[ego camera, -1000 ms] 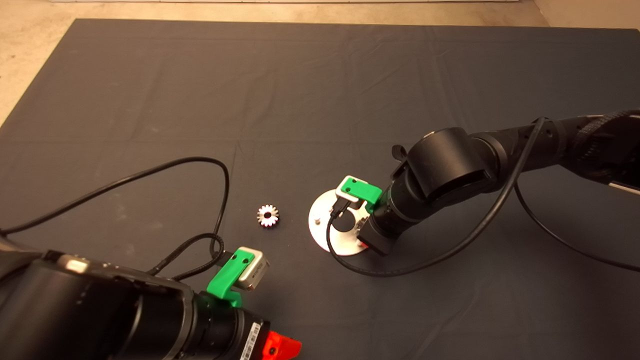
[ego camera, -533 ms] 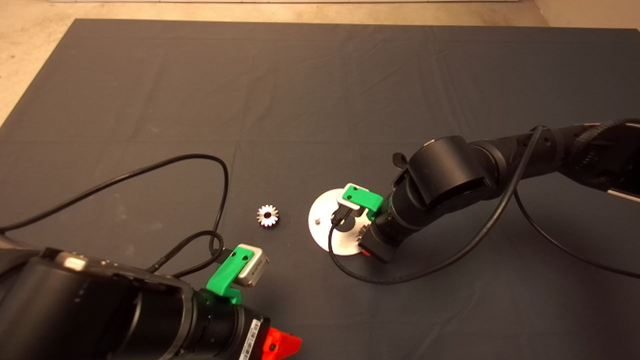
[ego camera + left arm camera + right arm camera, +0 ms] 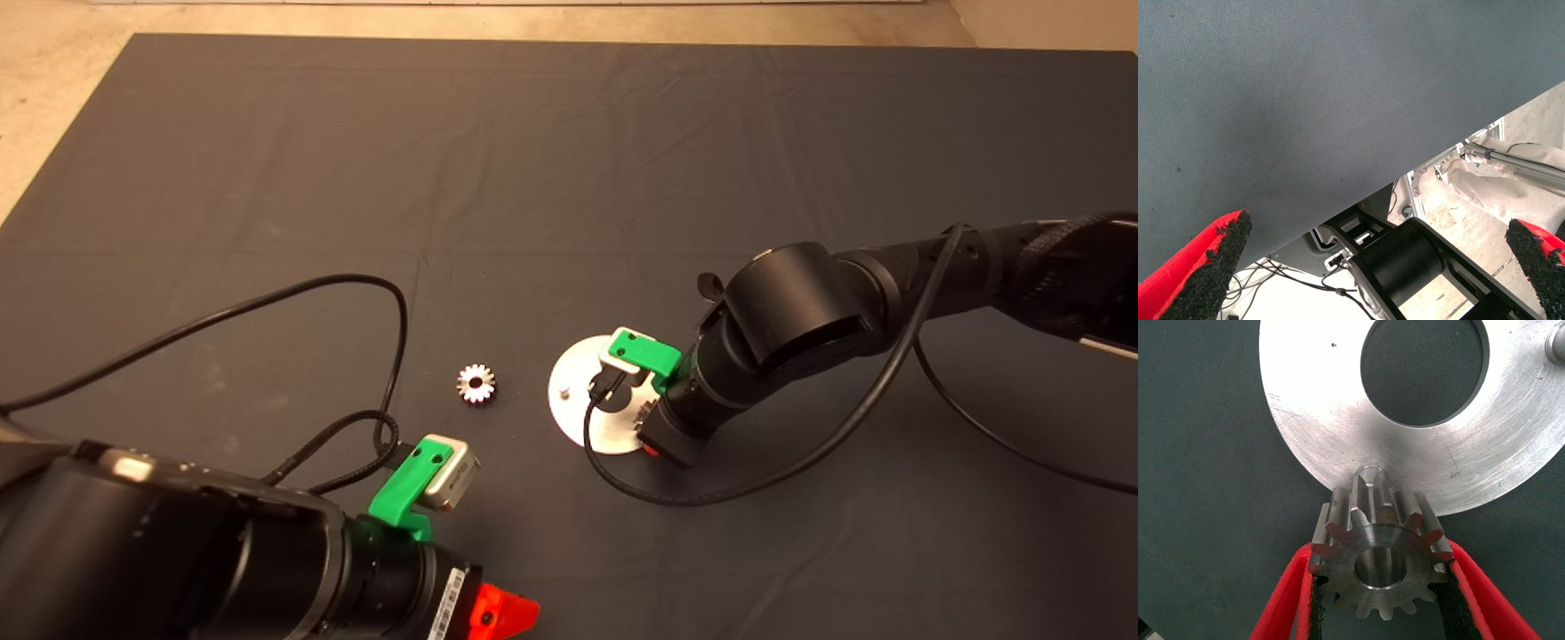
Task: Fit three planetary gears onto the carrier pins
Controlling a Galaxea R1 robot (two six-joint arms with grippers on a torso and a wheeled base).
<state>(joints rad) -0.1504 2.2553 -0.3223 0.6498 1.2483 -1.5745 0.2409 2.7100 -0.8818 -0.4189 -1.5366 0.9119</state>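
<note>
right green gripper (image 3: 1379, 587): red fingers clamped on small silver toothed gear (image 3: 1381, 557), at rim of shiny round metal disc (image 3: 1325, 420), beside 1 silver pin (image 3: 1369, 475) | second silver gear (image 3: 476, 384): on dark mat (image 3: 533, 178), beside disc | left green gripper (image 3: 1378, 267): parked low-left, fingers wide apart

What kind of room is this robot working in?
Probably a robot lab or workshop. A dark mat covers the table, the right hand holds a metal gear over a shiny disc, and cables trail about.

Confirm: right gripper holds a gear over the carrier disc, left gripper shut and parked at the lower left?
Not quite. The left gripper is open, its red fingers spread wide in the left wrist view. The right gripper does hold a gear at the disc.
</note>
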